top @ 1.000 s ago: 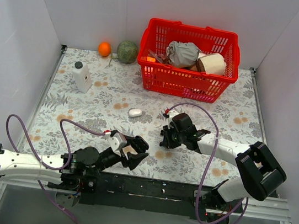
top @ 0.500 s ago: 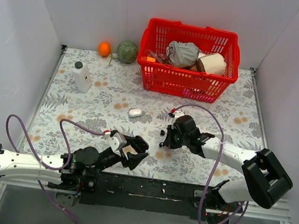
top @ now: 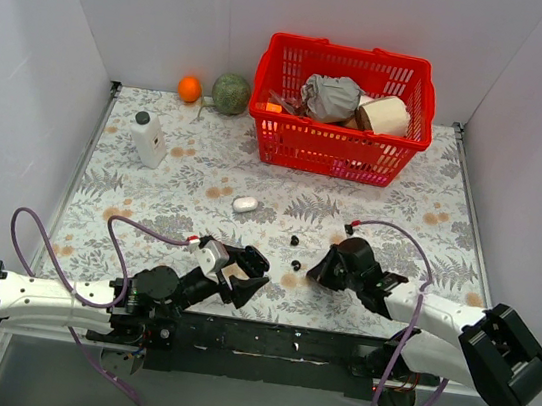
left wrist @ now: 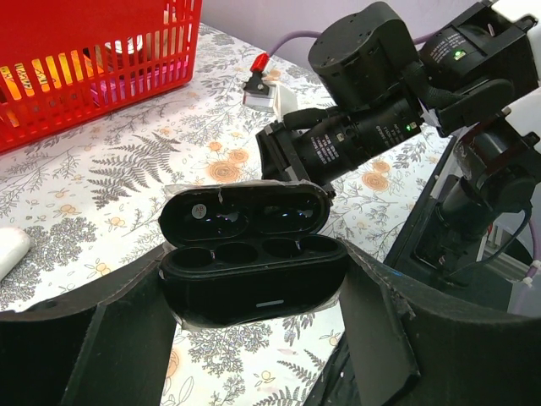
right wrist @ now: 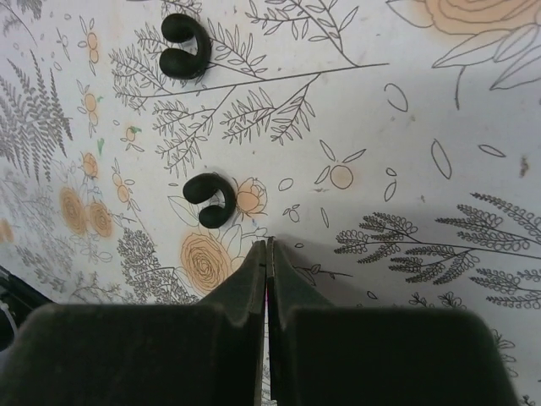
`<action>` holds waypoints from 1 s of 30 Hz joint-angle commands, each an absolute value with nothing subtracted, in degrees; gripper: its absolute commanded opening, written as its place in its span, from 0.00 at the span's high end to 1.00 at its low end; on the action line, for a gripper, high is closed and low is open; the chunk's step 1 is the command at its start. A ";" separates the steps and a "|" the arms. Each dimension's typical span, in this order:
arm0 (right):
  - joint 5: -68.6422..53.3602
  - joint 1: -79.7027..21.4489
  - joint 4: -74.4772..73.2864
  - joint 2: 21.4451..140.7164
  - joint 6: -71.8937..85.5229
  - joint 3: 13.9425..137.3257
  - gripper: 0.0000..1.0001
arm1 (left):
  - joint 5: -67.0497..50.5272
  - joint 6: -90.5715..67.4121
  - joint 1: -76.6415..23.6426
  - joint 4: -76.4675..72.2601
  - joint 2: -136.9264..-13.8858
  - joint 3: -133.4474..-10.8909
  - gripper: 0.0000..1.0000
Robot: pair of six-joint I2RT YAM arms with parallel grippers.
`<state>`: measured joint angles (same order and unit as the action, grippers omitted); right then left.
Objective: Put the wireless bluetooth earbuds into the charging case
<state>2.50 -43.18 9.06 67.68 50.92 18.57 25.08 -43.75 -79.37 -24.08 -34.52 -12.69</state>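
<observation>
Two tiny black C-shaped earbuds lie on the flowered table, one (top: 294, 239) farther, one (top: 297, 264) nearer; the right wrist view shows them too (right wrist: 185, 44) (right wrist: 210, 199). My right gripper (top: 314, 273) (right wrist: 269, 241) is shut and empty, its tip on the table just right of the nearer bud. My left gripper (top: 257, 275) (left wrist: 254, 334) is shut on a black oval charging case (left wrist: 254, 283), lid open, its wells empty, held near the table's front. A small white pebble-shaped case (top: 245, 203) lies closed mid-table.
A red basket (top: 289, 145) with wrapped items stands at the back. A white bottle with a black cap (top: 148, 139) is at the left. An orange (top: 189, 89) and a green ball (top: 231, 93) sit at the back wall. The right arm (left wrist: 363, 127) is to the right of the black case.
My right gripper has drawn back to the right and toward the near edge, leaving both earbuds uncovered on the table. The left arm and its case have not moved.
</observation>
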 commanded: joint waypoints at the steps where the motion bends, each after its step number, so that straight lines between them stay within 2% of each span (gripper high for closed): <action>1: 7.38 -43.07 10.56 63.82 53.03 19.76 0.94 | 26.02 -43.42 -79.89 -25.22 -33.93 -12.66 1.00; 3: 6.77 -43.07 10.46 63.37 48.19 21.26 0.78 | 26.02 -43.33 -79.98 -25.31 -34.27 -12.57 1.00; 4: 6.68 -43.07 8.54 63.63 43.20 22.40 0.67 | 26.02 -43.24 -79.98 -25.75 -34.36 -12.57 1.00; 7: 4.32 -42.98 4.94 67.47 34.92 28.02 0.54 | 26.02 -43.24 -79.98 -26.36 -35.15 -12.48 1.00; 9: 1.85 -42.98 2.30 70.65 28.06 32.77 0.50 | 26.02 -43.42 -80.07 -26.54 -35.85 -12.48 1.00; 16: -0.62 -42.98 -1.75 77.95 20.39 37.62 0.46 | 26.45 -43.24 -80.24 -24.96 -35.69 -13.01 1.00; 30: -2.20 -42.71 -3.87 77.96 13.45 37.53 0.44 | 26.98 -43.07 -80.24 -23.47 -34.80 -12.92 1.00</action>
<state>-0.67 -43.09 -3.84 78.02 16.34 35.92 26.13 -43.68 -80.01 -23.94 -35.66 -12.69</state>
